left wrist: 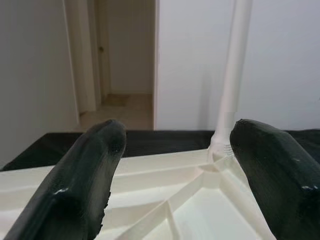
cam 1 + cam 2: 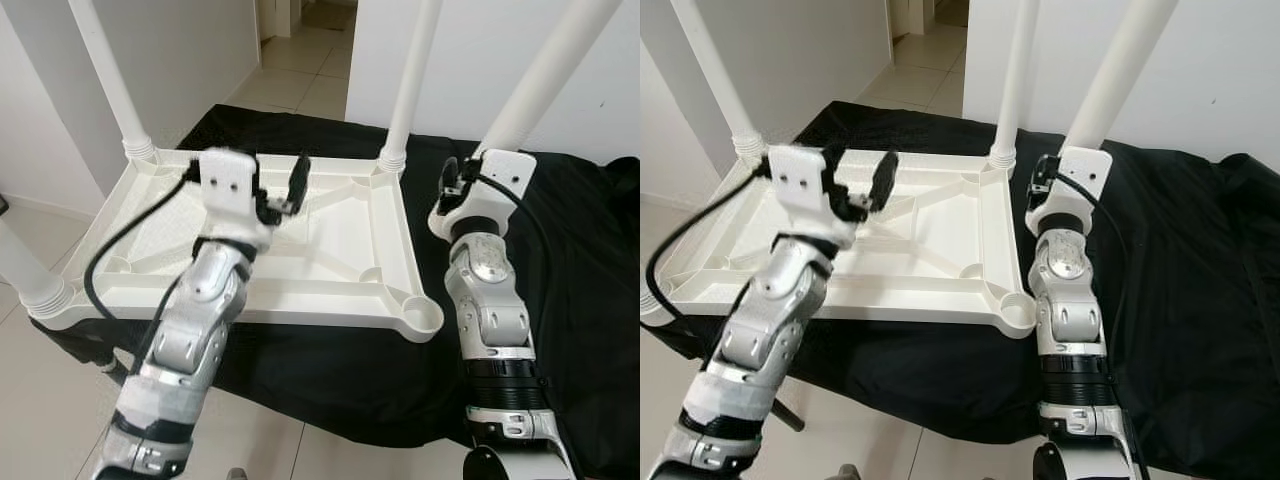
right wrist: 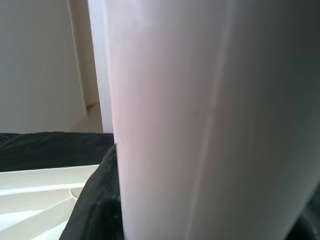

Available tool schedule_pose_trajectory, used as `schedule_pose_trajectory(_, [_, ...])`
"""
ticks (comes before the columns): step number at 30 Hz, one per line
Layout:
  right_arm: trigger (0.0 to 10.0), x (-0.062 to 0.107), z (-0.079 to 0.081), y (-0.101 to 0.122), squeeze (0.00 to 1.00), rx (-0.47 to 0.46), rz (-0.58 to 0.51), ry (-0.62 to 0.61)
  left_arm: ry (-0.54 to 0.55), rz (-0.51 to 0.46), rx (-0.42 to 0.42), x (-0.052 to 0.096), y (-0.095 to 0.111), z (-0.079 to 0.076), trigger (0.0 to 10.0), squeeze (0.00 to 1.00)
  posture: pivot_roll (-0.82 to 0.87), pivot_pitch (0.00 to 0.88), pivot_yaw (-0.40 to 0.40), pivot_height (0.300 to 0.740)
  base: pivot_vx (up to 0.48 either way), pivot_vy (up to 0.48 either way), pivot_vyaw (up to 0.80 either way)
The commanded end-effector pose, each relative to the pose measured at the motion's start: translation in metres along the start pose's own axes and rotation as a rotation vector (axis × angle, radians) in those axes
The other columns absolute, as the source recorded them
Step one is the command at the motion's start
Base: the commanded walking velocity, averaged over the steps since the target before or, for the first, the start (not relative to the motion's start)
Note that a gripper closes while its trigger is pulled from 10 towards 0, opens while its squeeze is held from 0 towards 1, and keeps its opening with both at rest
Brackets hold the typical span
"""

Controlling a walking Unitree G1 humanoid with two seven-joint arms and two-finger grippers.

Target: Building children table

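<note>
A black cloth [image 2: 330, 370] covered a table, and the white tabletop [image 2: 330, 250] lay upside down on it with legs screwed in. In the eye views, the left gripper [image 2: 285, 190] hovered over the tabletop. Its wrist view showed the fingers [image 1: 85, 170] spread, empty. The right gripper [image 2: 1052, 180] clasped a loose white leg [image 3: 200, 120] beside the tabletop's right side.

The left arm is raised and bent forward, its wrist turned so that the left gripper [image 2: 280, 190] is held level, with both black fingers [image 1: 85, 175] spread wide apart (nothing lies between them). The right arm is lifted upright from the elbow, and the right gripper [image 2: 462, 172] is clamped around a white leg [image 3: 200, 120].
</note>
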State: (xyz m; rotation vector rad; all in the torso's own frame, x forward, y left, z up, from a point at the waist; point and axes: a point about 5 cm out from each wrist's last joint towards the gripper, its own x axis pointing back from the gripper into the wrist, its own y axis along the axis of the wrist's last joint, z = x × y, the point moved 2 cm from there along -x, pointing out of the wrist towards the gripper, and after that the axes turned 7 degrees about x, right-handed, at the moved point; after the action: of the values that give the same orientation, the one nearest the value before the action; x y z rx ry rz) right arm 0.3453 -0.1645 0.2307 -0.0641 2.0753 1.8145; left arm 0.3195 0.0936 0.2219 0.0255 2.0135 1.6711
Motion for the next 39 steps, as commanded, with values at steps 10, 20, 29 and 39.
schedule_pose_trajectory(10, [10.0,0.002,-0.003,0.002,0.00,-0.010,-0.019,-0.002,-0.027,0.049,0.029,0.008,-0.010,0.020,10.0,0.00,-0.03,0.000,0.005,0.740,0.000,0.000,0.00])
schedule_pose_trajectory(20, [10.0,0.006,-0.008,0.000,0.00,0.024,-0.022,0.031,0.043,0.174,0.101,-0.001,-0.029,0.035,10.0,0.00,-0.05,0.000,0.020,0.740,0.000,0.000,0.00])
schedule_pose_trajectory(29, [10.0,0.008,-0.004,-0.003,0.00,0.042,-0.023,0.076,-0.063,0.175,0.063,0.005,-0.037,0.022,10.0,0.00,-0.03,0.000,0.014,0.740,0.000,0.000,0.00])
schedule_pose_trajectory(39, [10.0,0.020,-0.006,-0.011,0.00,0.056,-0.029,0.167,-0.366,0.189,0.097,0.042,-0.030,-0.028,10.0,0.00,-0.02,0.000,0.010,0.740,0.000,0.000,0.00])
